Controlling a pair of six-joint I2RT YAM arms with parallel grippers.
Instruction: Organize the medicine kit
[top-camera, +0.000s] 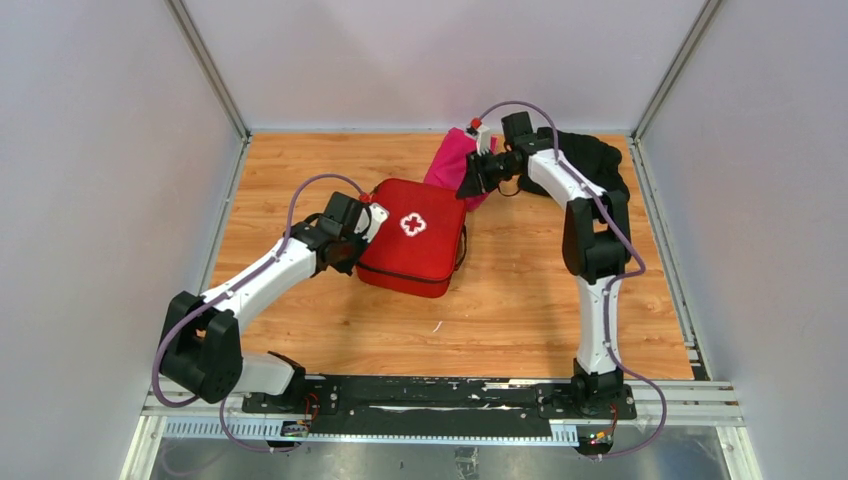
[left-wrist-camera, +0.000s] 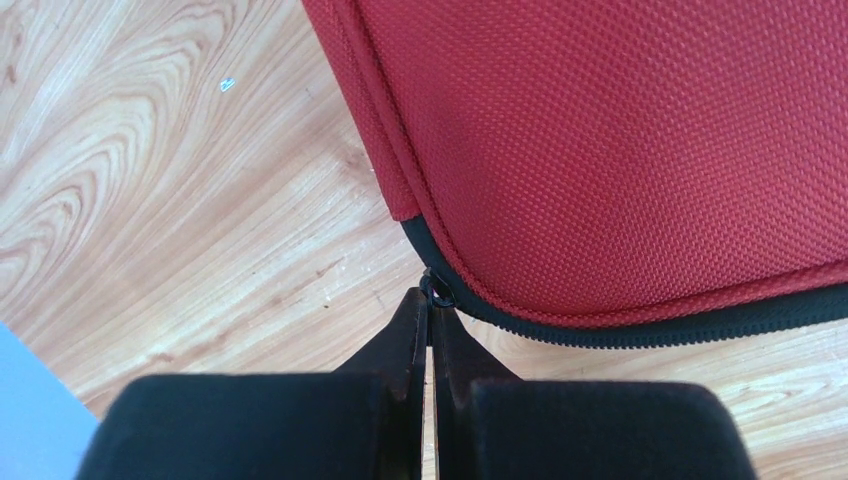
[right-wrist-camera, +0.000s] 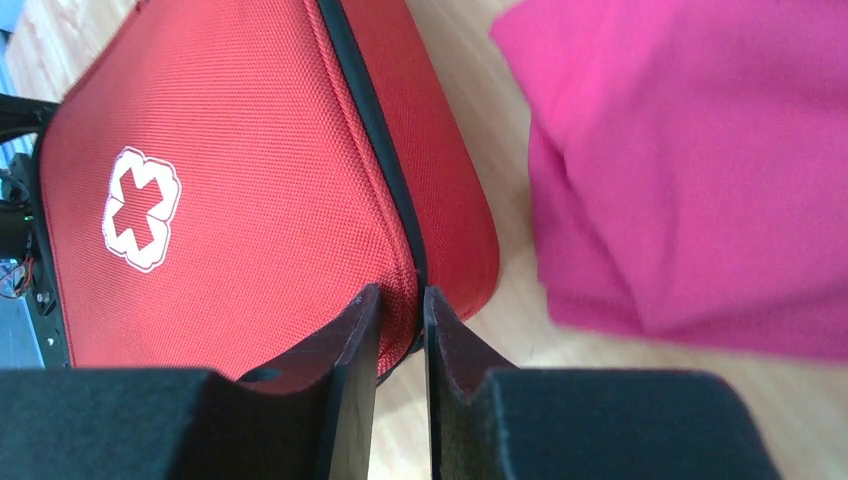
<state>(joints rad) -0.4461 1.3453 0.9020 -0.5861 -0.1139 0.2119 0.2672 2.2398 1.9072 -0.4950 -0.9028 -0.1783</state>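
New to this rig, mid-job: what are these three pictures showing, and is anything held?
Two robot arms, left and right, are bolted at the near edge of a table. The wide picture looks down from above and behind; the other two come from wrist cameras, black prongs being that arm's fingers. On the table lie the closed red medicine kit, a pink cloth and something black far right. The left gripper is pinched shut on what looks like the zip pull. The right gripper shows a narrow gap at the kit's far corner; whether it grips is unclear.
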